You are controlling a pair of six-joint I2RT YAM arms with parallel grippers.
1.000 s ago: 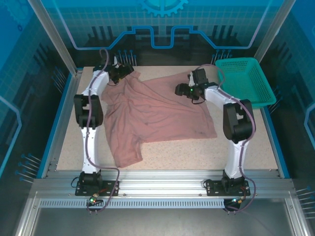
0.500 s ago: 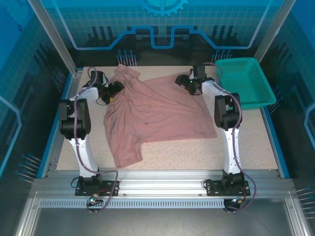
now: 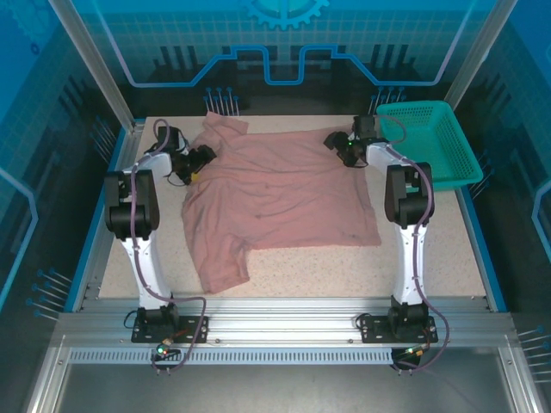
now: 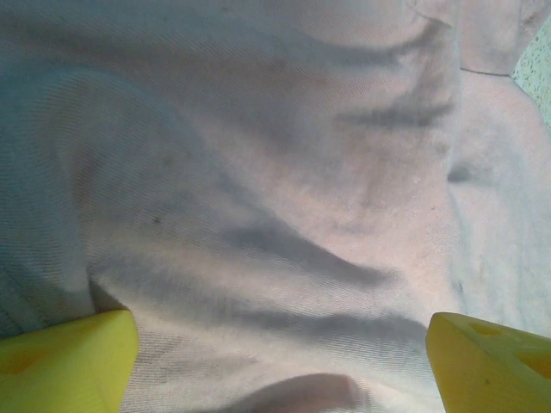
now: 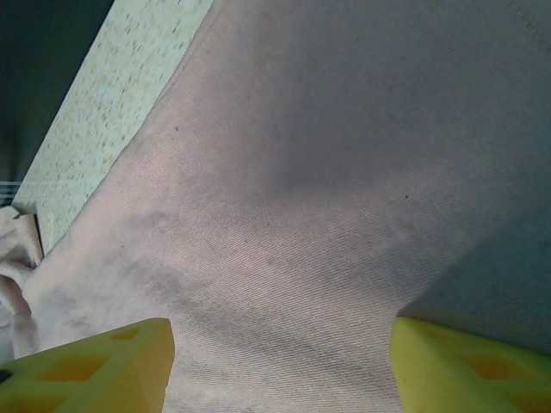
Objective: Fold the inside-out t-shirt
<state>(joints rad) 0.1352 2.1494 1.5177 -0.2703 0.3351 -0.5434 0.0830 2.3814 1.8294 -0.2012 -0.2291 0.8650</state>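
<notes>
While the inside-out t-shirt (image 3: 275, 194) lies spread on the table (image 3: 430, 249), we note the left gripper (image 3: 201, 162) wide open at its left edge and the right gripper (image 3: 337, 144) parted over its far right corner, both holding nothing.

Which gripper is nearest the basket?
The right gripper, over the shirt's far right corner beside the teal basket; the left gripper is across the shirt.

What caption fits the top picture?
Left tool and right tool over a pink t-shirt, teal basket alongside.
</notes>
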